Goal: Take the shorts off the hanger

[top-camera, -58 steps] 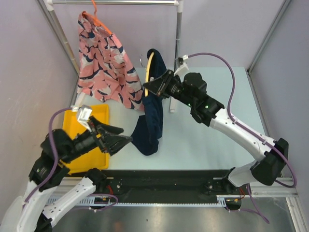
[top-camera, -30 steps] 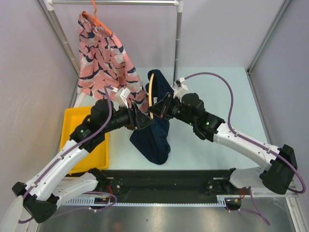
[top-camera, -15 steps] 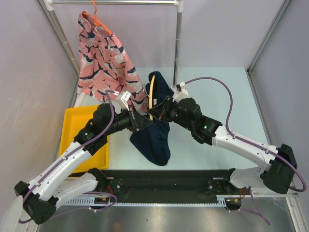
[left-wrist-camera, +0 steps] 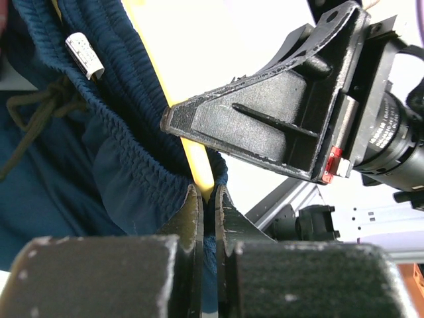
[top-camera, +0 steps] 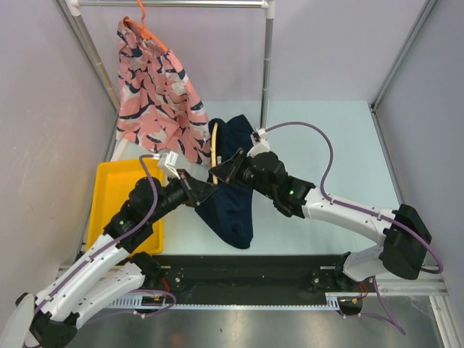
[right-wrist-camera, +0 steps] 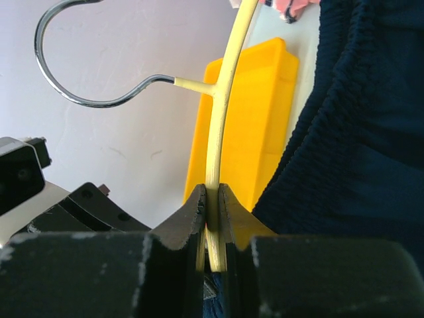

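The dark navy shorts [top-camera: 232, 199] hang on a yellow hanger [top-camera: 214, 145] held low over the table, off the rail. My right gripper [top-camera: 222, 172] is shut on the hanger's yellow bar [right-wrist-camera: 218, 132], below its metal hook [right-wrist-camera: 66, 93]. My left gripper [top-camera: 206, 191] meets it from the left and is shut on the navy shorts' waistband [left-wrist-camera: 132, 165], right beside the hanger's bar [left-wrist-camera: 192, 156]. The salmon-pink printed shorts [top-camera: 152, 94] hang on an orange hanger [top-camera: 143, 22] from the rail at the back left.
A yellow bin [top-camera: 116, 206] sits on the table at the left, under my left arm. The rack's rail [top-camera: 167, 3] runs across the back, with its post [top-camera: 267, 72] behind the navy shorts. Purple walls close in both sides.
My left gripper has closed on the navy shorts' waistband and drawn back a little to the left. The right gripper, hanger and shorts have shifted left.
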Controlling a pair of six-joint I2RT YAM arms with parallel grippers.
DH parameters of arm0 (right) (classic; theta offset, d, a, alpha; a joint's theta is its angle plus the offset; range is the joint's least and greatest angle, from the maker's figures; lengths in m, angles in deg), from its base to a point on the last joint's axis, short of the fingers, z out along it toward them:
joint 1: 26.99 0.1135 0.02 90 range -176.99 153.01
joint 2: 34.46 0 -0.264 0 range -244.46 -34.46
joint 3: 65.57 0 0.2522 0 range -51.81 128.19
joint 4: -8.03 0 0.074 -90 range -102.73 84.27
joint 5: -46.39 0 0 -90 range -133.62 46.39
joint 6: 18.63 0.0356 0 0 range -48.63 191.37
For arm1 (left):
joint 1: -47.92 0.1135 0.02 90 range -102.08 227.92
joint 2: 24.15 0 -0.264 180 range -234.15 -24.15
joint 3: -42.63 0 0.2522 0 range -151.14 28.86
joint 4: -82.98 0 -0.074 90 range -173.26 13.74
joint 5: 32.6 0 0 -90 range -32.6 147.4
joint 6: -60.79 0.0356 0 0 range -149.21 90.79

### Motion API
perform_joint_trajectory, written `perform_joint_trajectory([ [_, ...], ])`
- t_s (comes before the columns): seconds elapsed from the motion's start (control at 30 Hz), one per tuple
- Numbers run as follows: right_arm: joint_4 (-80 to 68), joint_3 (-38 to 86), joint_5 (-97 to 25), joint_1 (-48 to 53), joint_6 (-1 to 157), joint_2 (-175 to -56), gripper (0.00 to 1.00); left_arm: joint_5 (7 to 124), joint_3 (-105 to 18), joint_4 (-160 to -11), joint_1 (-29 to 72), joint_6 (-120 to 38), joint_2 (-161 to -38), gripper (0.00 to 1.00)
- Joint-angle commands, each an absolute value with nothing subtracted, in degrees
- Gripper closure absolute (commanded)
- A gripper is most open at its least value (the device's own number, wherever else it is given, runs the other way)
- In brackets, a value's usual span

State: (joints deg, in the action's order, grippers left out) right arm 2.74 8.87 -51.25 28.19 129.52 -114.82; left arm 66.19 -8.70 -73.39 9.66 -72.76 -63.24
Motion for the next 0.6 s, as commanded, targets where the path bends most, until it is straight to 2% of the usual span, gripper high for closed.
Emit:
perform_joint_trajectory([
  [0.0,24.07,11.91,-63.67,24.6,131.23,-114.97,1.0,79.64,-9.62,-60.78,5.11,-71.5,-59.83,0.99],
  [0.17,19.69,11.91,-60.5,24.95,128.59,-113.05,0.95,76.56,-14.72,-56.55,5.11,-67.53,-60.53,1.0],
  [0.3,16.86,11.91,-59.7,26.71,127.0,-111.37,1.0,75.06,-16.84,-56.54,5.11,-66.3,-62.46,0.98],
  [0.33,16.34,11.91,-60.05,27.15,126.65,-111.02,1.0,74.97,-17.1,-57.41,5.11,-66.47,-62.73,0.9],
  [0.37,16.25,11.91,-61.09,28.37,126.48,-110.84,1.0,75.15,-17.36,-57.94,5.11,-66.82,-62.99,0.66],
  [0.4,16.16,11.91,-61.71,28.82,126.21,-110.15,1.0,75.58,-17.45,-58.82,5.11,-67.0,-63.17,0.53],
  [0.47,15.55,11.91,-62.77,29.69,126.47,-109.61,1.0,76.2,-17.8,-60.05,5.11,-66.82,-63.26,0.35],
  [0.5,15.19,11.91,-63.04,29.88,126.74,-109.09,0.96,75.94,-17.89,-59.97,5.11,-66.65,-63.0,0.29],
  [0.53,14.32,11.91,-63.47,30.05,127.7,-108.74,0.86,75.24,-17.81,-59.8,5.11,-66.56,-62.82,0.25],
  [0.57,13.88,11.91,-63.91,30.23,128.05,-108.47,0.86,74.8,-17.72,-59.71,5.11,-66.39,-62.47,0.22],
])
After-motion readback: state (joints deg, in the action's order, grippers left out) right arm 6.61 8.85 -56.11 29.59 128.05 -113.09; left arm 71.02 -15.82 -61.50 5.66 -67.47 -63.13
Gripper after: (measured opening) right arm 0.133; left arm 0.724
